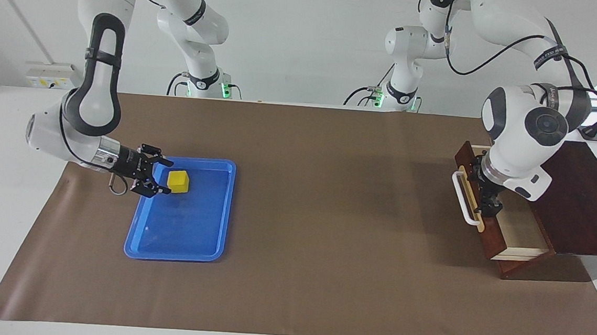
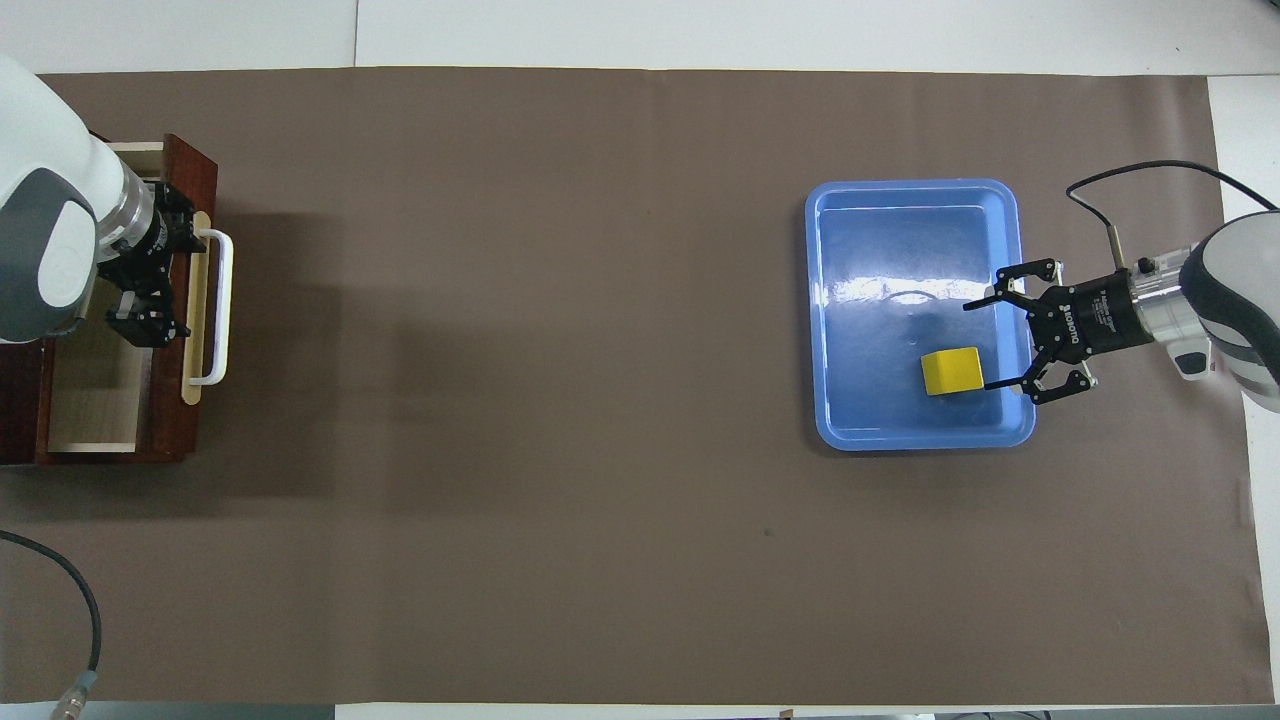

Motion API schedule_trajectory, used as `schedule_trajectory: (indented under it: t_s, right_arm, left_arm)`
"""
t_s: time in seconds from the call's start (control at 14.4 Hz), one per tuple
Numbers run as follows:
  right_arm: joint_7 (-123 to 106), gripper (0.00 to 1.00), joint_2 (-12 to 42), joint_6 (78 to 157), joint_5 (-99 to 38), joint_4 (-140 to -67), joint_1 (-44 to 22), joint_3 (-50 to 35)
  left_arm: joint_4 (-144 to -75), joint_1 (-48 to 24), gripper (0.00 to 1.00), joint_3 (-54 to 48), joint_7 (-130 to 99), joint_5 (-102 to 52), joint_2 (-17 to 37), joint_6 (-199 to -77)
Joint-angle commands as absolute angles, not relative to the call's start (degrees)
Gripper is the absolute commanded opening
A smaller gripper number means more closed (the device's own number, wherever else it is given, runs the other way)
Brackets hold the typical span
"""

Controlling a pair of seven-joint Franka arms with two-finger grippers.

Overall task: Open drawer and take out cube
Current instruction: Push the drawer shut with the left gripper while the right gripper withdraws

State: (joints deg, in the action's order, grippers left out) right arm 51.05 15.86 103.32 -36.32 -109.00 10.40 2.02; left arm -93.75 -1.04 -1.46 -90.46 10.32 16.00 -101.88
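In the facing view, the cube [image 1: 178, 180] lies in the blue tray [image 1: 177, 243] toward the right arm's end of the table, and the right gripper [image 1: 157, 176] hangs just beside it with its 2 fingers spread wide and nothing between them; a sideways drift here could nudge the cube along the tray. At the other end, the left gripper [image 1: 487, 204] sits against the drawer's front panel, and its fingers stand wide open. In the overhead view, the drawer [image 2: 165, 440] is partly open, its handle [image 2: 222, 310] free, and the left gripper is pushing it shut.
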Motion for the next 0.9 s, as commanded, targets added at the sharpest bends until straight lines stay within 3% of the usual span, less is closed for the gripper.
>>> schedule_trajectory:
  t_s: [0.0, 0.28, 0.63, 0.83]
  right_arm:
    - [53.53, 1.0, 9.42, 102.48, -27.72, -107.5, 6.34, 1.93]
    - [49.68, 1.0, 5.19, 97.39, -15.76, -101.17, 2.38, 1.32]
    - [28.28, 1.0, -2.71, 94.49, -4.6, -100.81, -1.66, 1.23]
    - [11.83, 1.0, -4.13, 94.22, -2.03, -100.81, -1.85, 1.32]
  left_arm:
    - [-94.22, 1.84, 1.0, -1.49, -86.58, 11.78, 15.64, -103.88]
    - [-94.31, 4.04, 1.0, -1.49, -83.24, 11.78, 15.64, -105.03]
    - [-94.31, 6.5, 1.0, -1.49, -79.9, 11.86, 15.64, -105.47]
    - [-94.31, 6.94, 1.0, -1.49, -79.37, 11.87, 15.64, -105.47]
